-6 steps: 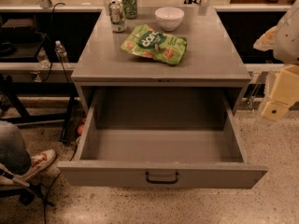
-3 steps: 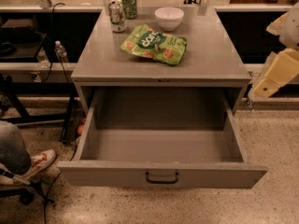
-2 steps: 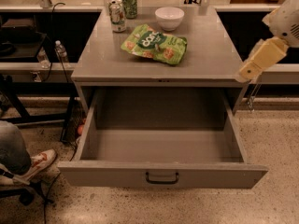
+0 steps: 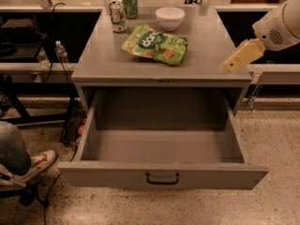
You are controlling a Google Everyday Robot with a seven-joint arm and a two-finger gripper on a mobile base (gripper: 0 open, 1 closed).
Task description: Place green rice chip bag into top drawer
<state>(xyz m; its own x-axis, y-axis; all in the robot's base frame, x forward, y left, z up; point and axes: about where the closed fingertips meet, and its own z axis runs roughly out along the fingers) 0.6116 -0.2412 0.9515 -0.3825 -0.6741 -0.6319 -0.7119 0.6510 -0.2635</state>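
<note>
- At the lower left edge, a jeans-clad leg ends in a white sneaker with red trim resting on the speckled floor.
- A clear plastic water bottle stands on the dark shelf left of the grey metal desk.
- Two slim drink cans stand upright at the desk's back left corner: a silver-and-green can in front and a green can just behind it to the right.
- The crinkly light-green rice chip bag with a dark green round logo lies flat on the desk top, left of centre, apart from the cans and well apart from the claw.
- A white round bowl sits just behind the bag, near but probably not touching it.
- Below the desk top, the wide grey top drawer is pulled fully out, with its dark centre handle facing front.
- The pale yellow claw hangs over the desk's right front corner on a white arm that enters from the right edge. It touches nothing, and whether it is released or clenched I cannot tell.
</note>
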